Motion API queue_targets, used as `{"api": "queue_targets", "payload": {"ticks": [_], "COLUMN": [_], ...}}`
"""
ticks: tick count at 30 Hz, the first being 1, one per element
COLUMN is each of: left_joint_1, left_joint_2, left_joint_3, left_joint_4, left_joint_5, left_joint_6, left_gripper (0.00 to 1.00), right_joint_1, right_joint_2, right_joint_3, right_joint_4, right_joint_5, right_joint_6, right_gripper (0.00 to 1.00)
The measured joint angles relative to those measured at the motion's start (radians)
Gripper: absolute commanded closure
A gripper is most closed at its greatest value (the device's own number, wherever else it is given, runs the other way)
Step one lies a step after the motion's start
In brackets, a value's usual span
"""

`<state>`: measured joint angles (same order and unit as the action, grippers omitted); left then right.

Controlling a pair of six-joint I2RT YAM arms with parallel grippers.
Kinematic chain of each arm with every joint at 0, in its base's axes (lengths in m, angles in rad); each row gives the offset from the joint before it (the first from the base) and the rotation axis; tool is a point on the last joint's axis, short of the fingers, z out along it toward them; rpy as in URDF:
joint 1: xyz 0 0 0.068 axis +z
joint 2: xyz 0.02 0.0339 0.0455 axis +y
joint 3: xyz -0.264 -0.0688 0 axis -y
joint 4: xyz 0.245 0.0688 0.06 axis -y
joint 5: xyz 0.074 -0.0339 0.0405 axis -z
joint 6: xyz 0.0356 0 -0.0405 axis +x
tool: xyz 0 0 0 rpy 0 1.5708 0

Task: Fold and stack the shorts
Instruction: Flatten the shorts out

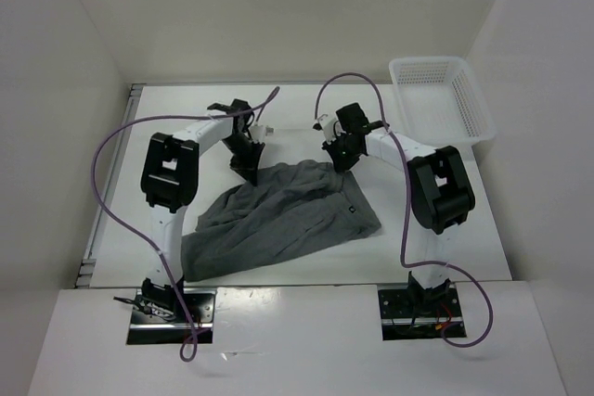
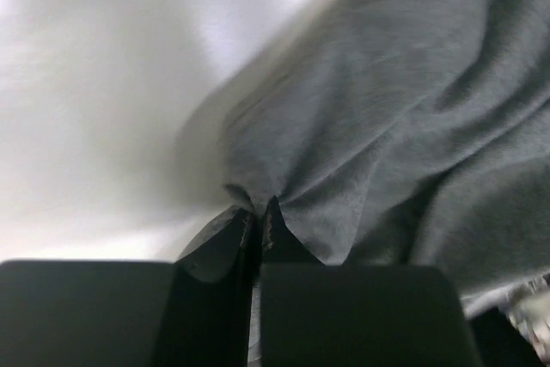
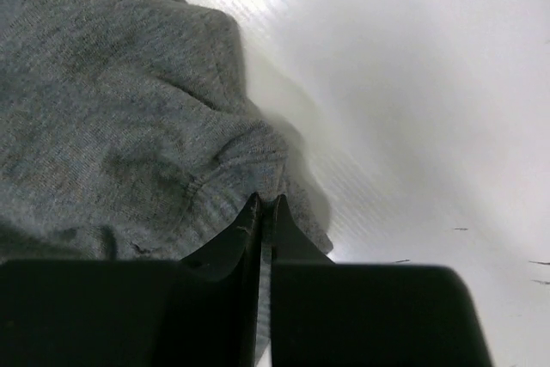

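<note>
The grey shorts (image 1: 278, 215) lie rumpled on the white table, spread from the front left up to the middle. My left gripper (image 1: 249, 171) is shut on their far left edge; in the left wrist view the grey cloth (image 2: 369, 126) bunches into the closed fingertips (image 2: 259, 209). My right gripper (image 1: 342, 160) is shut on the far right edge, near the ribbed waistband (image 3: 215, 186), with fabric pinched at its tips (image 3: 266, 202). Both held corners are close to the table.
A white plastic basket (image 1: 441, 99) stands at the back right of the table (image 1: 297, 108). Purple cables loop over both arms. White walls close in the table on the left, back and right.
</note>
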<state>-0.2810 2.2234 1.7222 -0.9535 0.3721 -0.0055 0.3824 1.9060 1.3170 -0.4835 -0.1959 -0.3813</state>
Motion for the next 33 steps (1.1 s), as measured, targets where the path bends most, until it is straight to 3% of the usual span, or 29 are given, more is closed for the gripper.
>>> {"api": "queue_targets", "payload": {"ticks": [4,10,13,15,18,20,24,28,33], "left_joint_1": [0.072,0.154,0.125,0.084,0.026,0.002,0.006,0.087,0.202], "left_joint_2": [-0.019,-0.144,-0.281,-0.375,-0.482,-0.494,-0.450,-0.446,-0.452], "left_joint_3": [0.069,0.288,0.241,0.140,-0.102,-0.245,-0.433,-0.358,-0.154], "left_joint_4": [0.027,0.120,0.166,0.188,0.196,0.161,0.003,-0.057,0.054], "left_joint_5": [-0.054,-0.192,-0.253,-0.277,-0.273,-0.241,-0.138,-0.072,-0.066], "left_joint_6": [0.000,0.000,0.002,0.003,0.006,0.007,0.001,0.002,0.002], "left_gripper": [1.00,1.00,0.90,0.82,0.53,0.42,0.39,0.37,0.37], "right_joint_1": [-0.001,-0.014,-0.016,-0.014,0.000,0.027,0.112,0.144,0.137], "right_joint_2": [0.002,0.005,-0.016,-0.042,-0.084,-0.107,-0.113,-0.117,-0.147], "right_joint_3": [0.053,0.283,0.344,0.323,0.234,0.149,0.011,-0.041,-0.077], "right_joint_4": [-0.016,-0.017,-0.006,-0.009,-0.011,-0.018,-0.042,-0.051,-0.042], "right_joint_5": [0.016,0.026,0.024,0.026,0.036,0.051,0.079,0.101,0.133], "right_joint_6": [0.000,0.005,-0.006,-0.022,-0.057,-0.082,-0.124,-0.158,-0.187], "right_gripper": [1.00,1.00,1.00,1.00,1.00,1.00,1.00,1.00,1.00]}}
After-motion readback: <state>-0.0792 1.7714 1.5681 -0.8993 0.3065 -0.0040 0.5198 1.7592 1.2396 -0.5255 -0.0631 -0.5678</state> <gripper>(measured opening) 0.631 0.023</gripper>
